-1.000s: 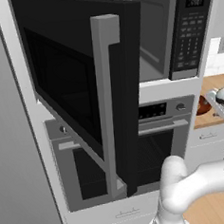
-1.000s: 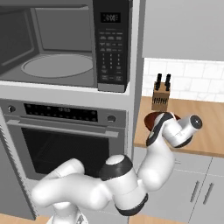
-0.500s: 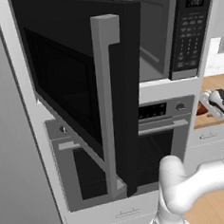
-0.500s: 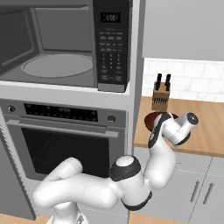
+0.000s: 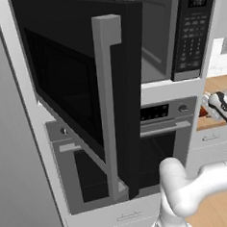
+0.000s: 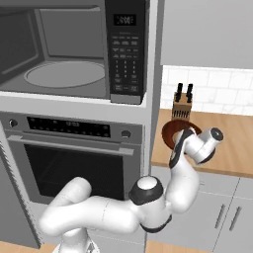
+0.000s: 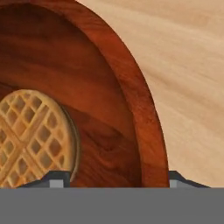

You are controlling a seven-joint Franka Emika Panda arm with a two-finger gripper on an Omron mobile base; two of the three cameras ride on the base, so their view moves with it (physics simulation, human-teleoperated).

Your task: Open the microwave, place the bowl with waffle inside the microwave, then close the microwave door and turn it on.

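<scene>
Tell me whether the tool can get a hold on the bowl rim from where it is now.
Probably yes. In the hand view the tool straddles the bowl rim, one tip inside by the waffle, one outside over the wooden counter, with the rim between them.

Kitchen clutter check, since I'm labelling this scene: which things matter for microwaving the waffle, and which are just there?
For the job:
microwave
microwave door, swung open
bowl on the counter
waffle in it
end effector, fingertips astride the bowl's rim

Just there:
oven
knife block
</scene>
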